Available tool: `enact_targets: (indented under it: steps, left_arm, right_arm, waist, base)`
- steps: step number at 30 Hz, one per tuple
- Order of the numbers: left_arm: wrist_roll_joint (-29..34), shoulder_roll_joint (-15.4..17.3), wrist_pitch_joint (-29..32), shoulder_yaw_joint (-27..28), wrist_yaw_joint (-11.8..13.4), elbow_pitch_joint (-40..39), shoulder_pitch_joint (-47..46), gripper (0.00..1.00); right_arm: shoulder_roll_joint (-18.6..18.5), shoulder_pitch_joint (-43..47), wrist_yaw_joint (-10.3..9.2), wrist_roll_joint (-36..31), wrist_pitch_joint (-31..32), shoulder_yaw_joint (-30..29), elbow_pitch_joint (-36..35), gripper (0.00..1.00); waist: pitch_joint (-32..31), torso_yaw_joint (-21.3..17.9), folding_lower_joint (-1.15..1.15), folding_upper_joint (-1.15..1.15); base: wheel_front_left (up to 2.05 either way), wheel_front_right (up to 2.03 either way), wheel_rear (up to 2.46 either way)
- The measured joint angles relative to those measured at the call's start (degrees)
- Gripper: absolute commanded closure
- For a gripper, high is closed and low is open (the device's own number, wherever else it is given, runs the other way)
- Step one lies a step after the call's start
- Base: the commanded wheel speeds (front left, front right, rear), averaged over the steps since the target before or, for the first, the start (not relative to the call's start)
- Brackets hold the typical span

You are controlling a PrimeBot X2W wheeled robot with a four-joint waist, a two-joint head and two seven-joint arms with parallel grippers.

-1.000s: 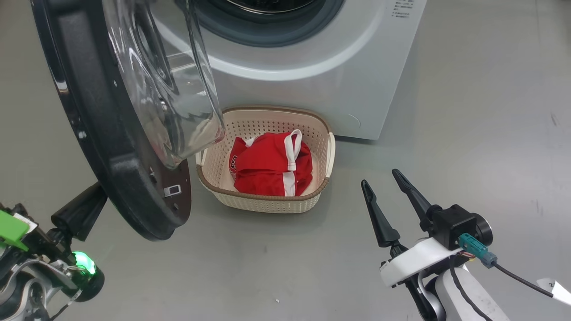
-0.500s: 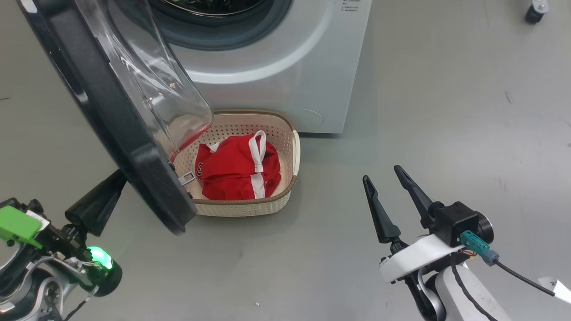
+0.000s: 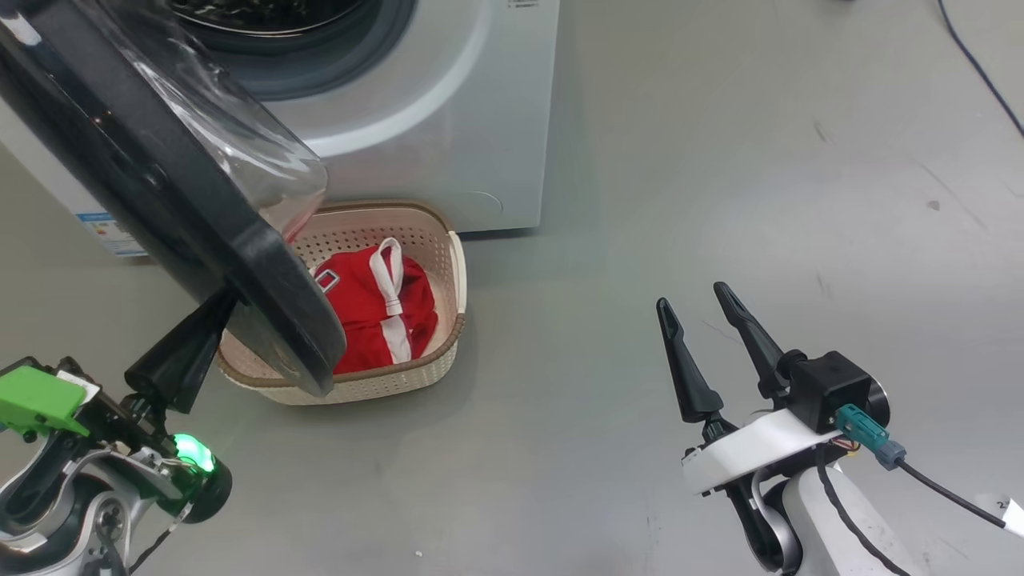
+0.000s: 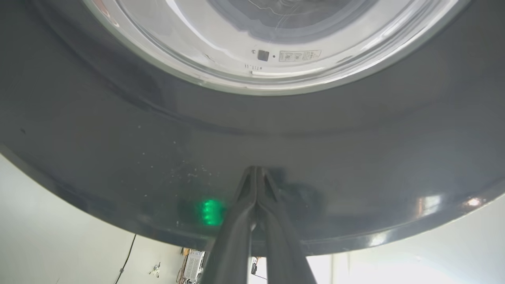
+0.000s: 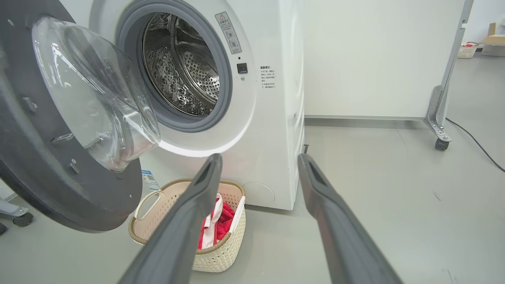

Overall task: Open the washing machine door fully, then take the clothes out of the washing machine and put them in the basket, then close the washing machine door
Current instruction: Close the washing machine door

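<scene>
Head view: the camera has swung since a second ago, so the washer [image 3: 448,104] sits further left in frame. Real change: the door [image 3: 184,232] has swung round toward the drum opening. Its black rim now overlaps more of the basket's [image 3: 376,384] left part than before. Clothes [image 3: 368,320] lie in the basket, on the floor [image 3: 720,160] at the washer's front. Left tool [image 3: 212,316]: fingers pressed together, tips against the door's outer black face near its lower edge, arm low. Right tool [image 3: 691,295]: spread, holding nothing, fingers pointing forward, well apart from the basket.
</scene>
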Motion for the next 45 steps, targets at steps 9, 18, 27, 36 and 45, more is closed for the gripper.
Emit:
enact_targets:
  steps: [9, 18, 27, 36, 45]
  left_arm:
    - [-2.48, -0.15, -3.19, 0.32, 0.01, 0.62, -1.9, 1.0]
    - [-3.16, -0.33, -7.9, 1.53, 0.01, 2.33, -3.94, 1.0]
    - [-5.8, -1.63, -11.15, 2.85, 0.0, 3.94, -6.75, 1.0]
    - [-6.05, -2.54, -12.38, 1.52, 0.0, 5.27, -8.79, 1.0]
    - [-5.56, -2.46, -12.33, -0.44, 0.0, 6.83, -8.98, 1.0]
  right_arm:
    - [0.01, -0.08, -0.52, 0.43, 0.0, 0.16, -0.21, 0.0]
    - [0.03, -0.42, -1.04, 1.2, 0.0, 0.36, -0.78, 0.0]
    - [0.07, -0.43, -1.87, 1.78, 0.0, 0.26, -1.32, 0.0]
    - [0.13, -0.41, -2.0, 1.91, 0.0, -0.47, -1.71, 0.0]
    - [0.19, -0.24, -2.46, 1.82, 0.0, -1.77, -2.02, 0.0]
  waist:
    - [0.52, -5.06, 0.0, 0.0]
    - [1.03, -10.47, 0.0, 0.0]
    - [1.58, -14.47, 0.0, 0.0]
    - [1.95, -15.51, 0.0, 0.0]
    - [1.36, -14.43, 0.0, 0.0]
  base:
    - [0.0, 0.0, 0.0]
    - [0.0, 0.0, 0.0]
    - [0.0, 0.0, 0.0]
    - [0.0, 0.0, 0.0]
    - [0.0, 0.0, 0.0]
